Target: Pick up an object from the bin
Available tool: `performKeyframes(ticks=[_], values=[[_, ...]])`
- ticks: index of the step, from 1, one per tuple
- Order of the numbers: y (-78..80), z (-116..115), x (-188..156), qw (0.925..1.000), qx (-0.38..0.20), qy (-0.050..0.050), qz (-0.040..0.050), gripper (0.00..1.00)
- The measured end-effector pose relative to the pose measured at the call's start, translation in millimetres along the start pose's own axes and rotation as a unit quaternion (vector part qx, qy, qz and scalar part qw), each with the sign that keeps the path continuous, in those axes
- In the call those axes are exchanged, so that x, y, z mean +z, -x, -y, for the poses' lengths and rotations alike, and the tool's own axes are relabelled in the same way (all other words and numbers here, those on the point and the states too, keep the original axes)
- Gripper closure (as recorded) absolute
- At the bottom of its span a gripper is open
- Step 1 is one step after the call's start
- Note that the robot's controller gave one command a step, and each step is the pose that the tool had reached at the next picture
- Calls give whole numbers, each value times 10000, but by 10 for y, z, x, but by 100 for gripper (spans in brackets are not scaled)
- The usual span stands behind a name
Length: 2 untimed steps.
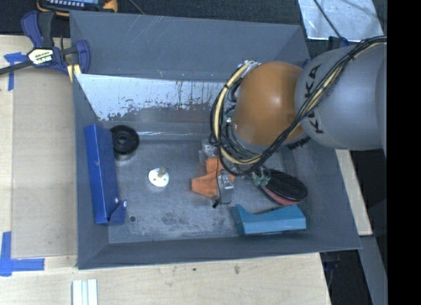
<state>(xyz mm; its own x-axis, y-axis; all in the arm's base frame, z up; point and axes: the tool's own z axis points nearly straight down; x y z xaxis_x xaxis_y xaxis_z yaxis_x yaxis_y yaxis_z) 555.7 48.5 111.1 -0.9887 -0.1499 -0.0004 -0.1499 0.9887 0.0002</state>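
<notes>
In grey bin [197,47]: end effector [223,188] at orange piece [202,183], grip indiscernible; blue block [273,220] near.

A small orange piece [202,183], angular and uneven in outline, lies on the grey floor of the bin [171,221], a little right of the middle. The tool [222,190] stands right against its right side and partly covers it. Whether the piece is gripped cannot be told.
</notes>
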Motion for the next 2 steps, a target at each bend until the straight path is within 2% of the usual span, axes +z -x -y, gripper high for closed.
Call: performKeyframes(ticks=[1,2], values=[[0,0,0,10000,2,1,-2,100],[0,1,0,10000,3,0,-3,0]])
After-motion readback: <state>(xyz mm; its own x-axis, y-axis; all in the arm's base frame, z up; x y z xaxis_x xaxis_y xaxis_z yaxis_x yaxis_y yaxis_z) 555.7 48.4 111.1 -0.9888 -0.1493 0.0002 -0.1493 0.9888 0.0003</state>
